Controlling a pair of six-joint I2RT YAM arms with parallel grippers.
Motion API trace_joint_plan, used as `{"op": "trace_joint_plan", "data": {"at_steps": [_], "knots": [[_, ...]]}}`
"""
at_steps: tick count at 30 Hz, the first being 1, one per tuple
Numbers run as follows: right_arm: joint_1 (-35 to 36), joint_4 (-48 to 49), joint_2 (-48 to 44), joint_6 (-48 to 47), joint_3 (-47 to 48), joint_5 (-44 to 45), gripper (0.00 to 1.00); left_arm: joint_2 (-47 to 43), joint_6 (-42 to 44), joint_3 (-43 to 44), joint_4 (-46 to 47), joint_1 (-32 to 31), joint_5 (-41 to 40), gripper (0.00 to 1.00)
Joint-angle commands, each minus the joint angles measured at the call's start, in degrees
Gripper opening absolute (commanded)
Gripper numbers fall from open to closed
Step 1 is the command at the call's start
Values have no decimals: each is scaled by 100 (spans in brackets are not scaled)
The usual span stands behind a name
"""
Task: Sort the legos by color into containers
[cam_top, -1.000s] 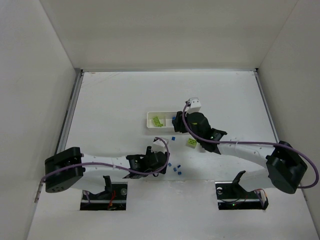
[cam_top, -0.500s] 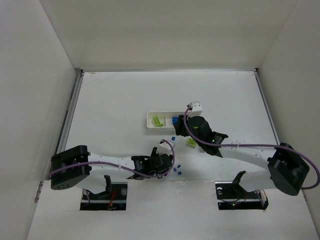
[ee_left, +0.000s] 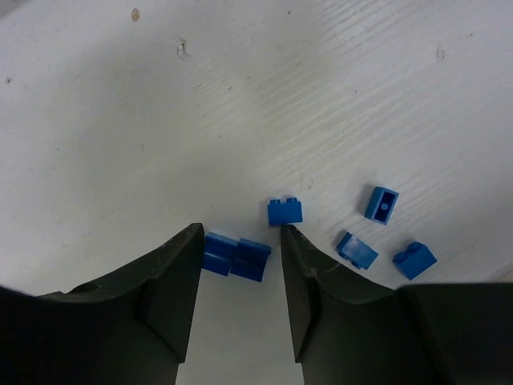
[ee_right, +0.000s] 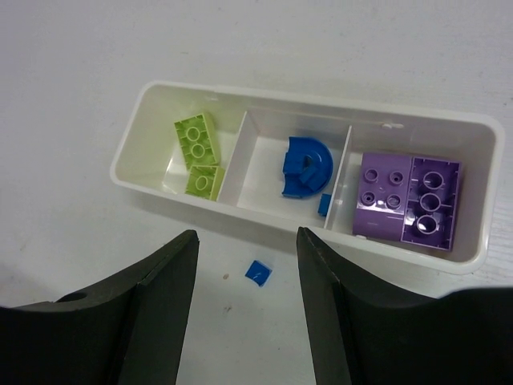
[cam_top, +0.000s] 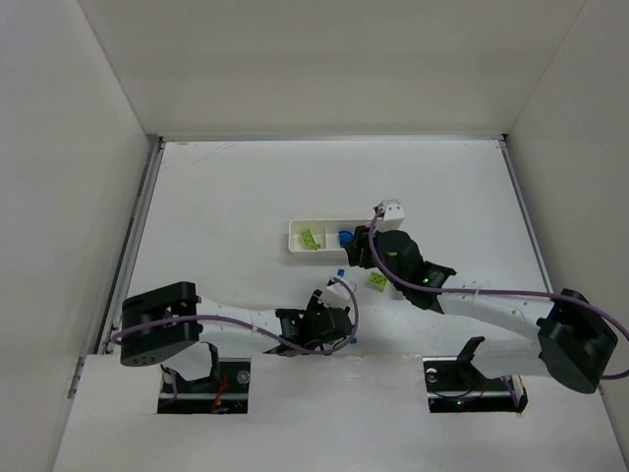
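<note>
Your tray (ee_right: 304, 102) already holds sorted pieces. Seen from the right wrist, its left compartment has two lime green bricks (ee_right: 194, 138). The middle compartment has the round blue piece (ee_right: 306, 164), with a tiny blue bit (ee_right: 325, 204) against the divider. The right compartment has the purple bricks (ee_right: 409, 196).

Just outside the tray's near wall, below the middle compartment, a loose blue chip (ee_right: 257, 273) lies on the worktop (ee_right: 80, 96). Your right fingers (ee_right: 180, 257) are spread apart and hold nothing. They hang on the near side of the tray, and the chip shows in the gap between them.

From above, a single lime brick (cam_top: 376, 281) sits on the worktop on the near side of the tray, close beside the right arm. Farther from the tray on that same side lies a scatter of blue legos, and your left fingers (ee_left: 191, 249) hang over it, also spread and empty. A pair of blue bricks (ee_left: 234, 255), touching side by side, lies between those fingers. Another blue brick (ee_left: 284, 211) sits right at the tip of the finger on the right of the wrist view. Three more blue pieces (ee_left: 381, 204) lie outside that finger, apart from one another.
</note>
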Motion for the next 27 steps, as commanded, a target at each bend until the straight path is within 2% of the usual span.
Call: {"op": "trace_joint_plan", "data": {"at_steps": [1, 5, 10, 16, 21, 27], "knots": [[-69, 362, -342, -5, -100, 59, 59, 310, 132, 106, -524, -143, -274, 39], [-175, 362, -580, -66, -170, 50, 59, 566, 106, 282, -761, -337, -529, 36], [-228, 362, -563, -14, -267, -38, 61, 610, 9, 406, -902, -390, -792, 45], [-237, 362, -554, 12, -320, -47, 62, 136, -140, 186, -902, -328, -556, 51], [-237, 362, -589, 39, -329, -47, 62, -111, -387, 45, -911, -390, -230, 48], [-228, 362, -580, 48, -302, -38, 62, 100, -536, 115, -955, -539, -248, 40]]}}
